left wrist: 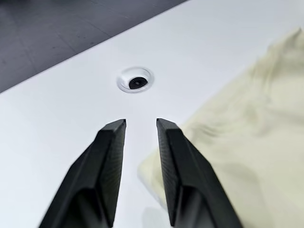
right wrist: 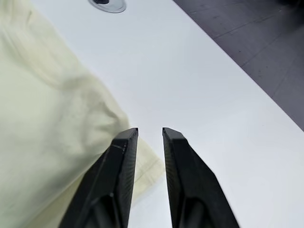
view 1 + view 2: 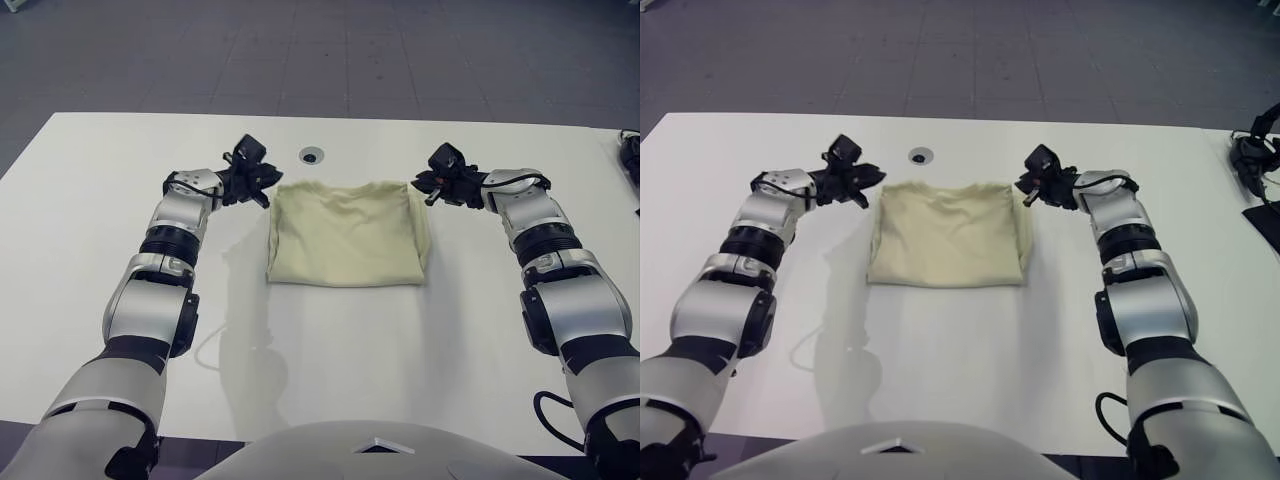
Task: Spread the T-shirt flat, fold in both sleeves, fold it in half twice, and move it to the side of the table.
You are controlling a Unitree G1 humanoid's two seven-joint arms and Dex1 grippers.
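Across the head view, a pale yellow T-shirt [image 3: 345, 235] lies folded into a rough, soft-edged square on the far middle of a smooth white table [image 3: 120, 160]. Its cloth is matte and lightly wrinkled, with a thicker rolled edge along its right side. A round metal-rimmed cable hole [image 3: 311, 154] sits in the tabletop just beyond the shirt's far edge. The left gripper [image 3: 264, 192] hangs just beside the shirt's far left corner and the right gripper [image 3: 424, 192] just beside its far right corner. Whether either one touches the cloth cannot be told from here.

From the left wrist, two matte black, wedge-shaped fingers [image 1: 110, 156] stand slightly parted with nothing between them. The gap lies over bare table, one finger overlaps the shirt's corner, and the cable hole is beyond the tips.

From the right wrist, the same kind of black fingers stand narrowly apart and empty. The shirt's puffy folded edge and thin hem lie beside and under one finger.
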